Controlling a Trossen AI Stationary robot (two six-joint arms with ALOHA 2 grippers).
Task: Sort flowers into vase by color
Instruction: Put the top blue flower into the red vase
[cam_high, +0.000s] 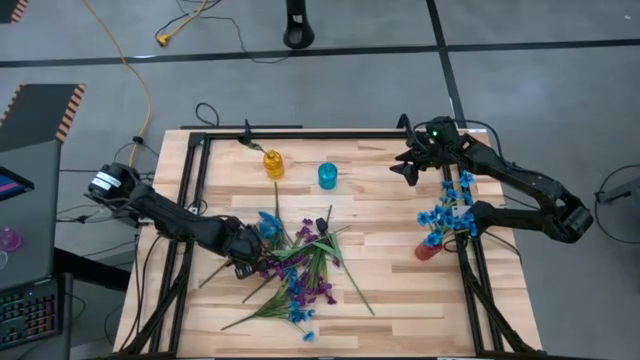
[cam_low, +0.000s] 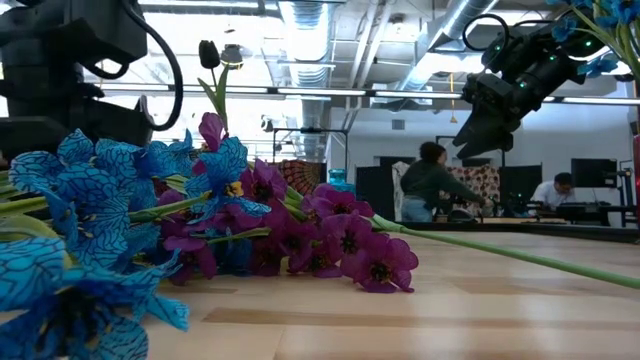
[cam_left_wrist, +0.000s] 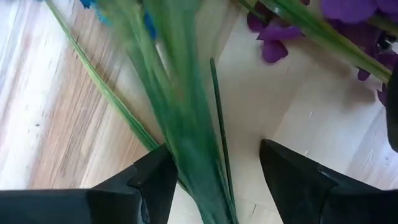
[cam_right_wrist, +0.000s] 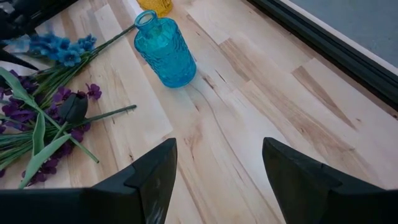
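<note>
- High view: the flowers (cam_high: 295, 270) are seen heaped in a loose pile on the wooden tabletop (cam_high: 380, 290), blue and purple blossoms mixed together, with long green stems fanning out toward the near edge.
- A second bunch of blue flowers (cam_high: 448, 210) is found standing in a red vase (cam_high: 427, 250) by the right-hand frame rail, well apart from the pile.
- A yellow vase (cam_high: 273, 164) and a blue vase (cam_high: 327, 176) are set upright beside each other toward the far side of the tabletop; the yellow one holds a dark flower, the blue one is seen without flowers in it.
- The left claw (cam_high: 243, 262) is lowered onto the left side of the pile. In the left wrist view its fingers (cam_left_wrist: 155, 183) are held apart, with a bundle of green stems (cam_left_wrist: 180, 118) passing between them; the stems are not clamped.
- The right claw (cam_high: 408, 168) is held above the far right part of the tabletop, raised clear of the wood in the low view. In the right wrist view its fingers (cam_right_wrist: 152, 174) are spread wide with nothing between them, and the blue vase is seen ahead.
- In the low view, two people (cam_low: 432, 182) are seen at desks in the room behind the tabletop.
</note>
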